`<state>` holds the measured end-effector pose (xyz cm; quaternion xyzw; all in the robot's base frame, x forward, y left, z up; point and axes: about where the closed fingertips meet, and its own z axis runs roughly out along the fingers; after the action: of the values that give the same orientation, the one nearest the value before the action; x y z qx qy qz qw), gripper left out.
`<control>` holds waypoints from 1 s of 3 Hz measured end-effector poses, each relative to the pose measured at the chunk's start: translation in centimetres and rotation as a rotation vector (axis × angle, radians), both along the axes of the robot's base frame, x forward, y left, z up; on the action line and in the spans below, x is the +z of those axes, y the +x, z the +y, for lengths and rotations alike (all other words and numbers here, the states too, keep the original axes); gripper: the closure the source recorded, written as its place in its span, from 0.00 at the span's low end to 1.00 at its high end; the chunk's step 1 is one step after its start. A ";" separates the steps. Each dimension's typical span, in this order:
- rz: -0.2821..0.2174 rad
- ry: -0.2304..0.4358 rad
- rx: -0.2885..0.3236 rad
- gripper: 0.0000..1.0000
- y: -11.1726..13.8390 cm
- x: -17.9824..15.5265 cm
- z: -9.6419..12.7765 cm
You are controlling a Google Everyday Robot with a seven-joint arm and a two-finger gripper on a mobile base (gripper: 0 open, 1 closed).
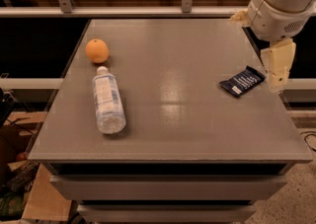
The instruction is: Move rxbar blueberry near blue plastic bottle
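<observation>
The rxbar blueberry [242, 81] lies flat near the right edge of the counter [187, 129]. The blue plastic bottle [108, 100] lies far off on the left. The gripper [275, 85] hangs just right of the bar. I cannot tell how wide it is.

At right, tool [276, 82] beside rxbar [242, 81]; bottle [108, 100] left
</observation>
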<state>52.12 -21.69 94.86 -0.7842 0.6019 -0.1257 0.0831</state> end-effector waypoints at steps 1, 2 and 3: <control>0.055 -0.079 0.109 0.00 1.5 -2.3 -1.2; 0.109 -0.122 0.155 0.00 2.5 -5.0 -2.2; 0.144 -0.135 0.144 0.00 3.4 -7.5 -2.9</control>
<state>55.50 -24.58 87.40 -0.8364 0.5384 -0.1029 -0.0045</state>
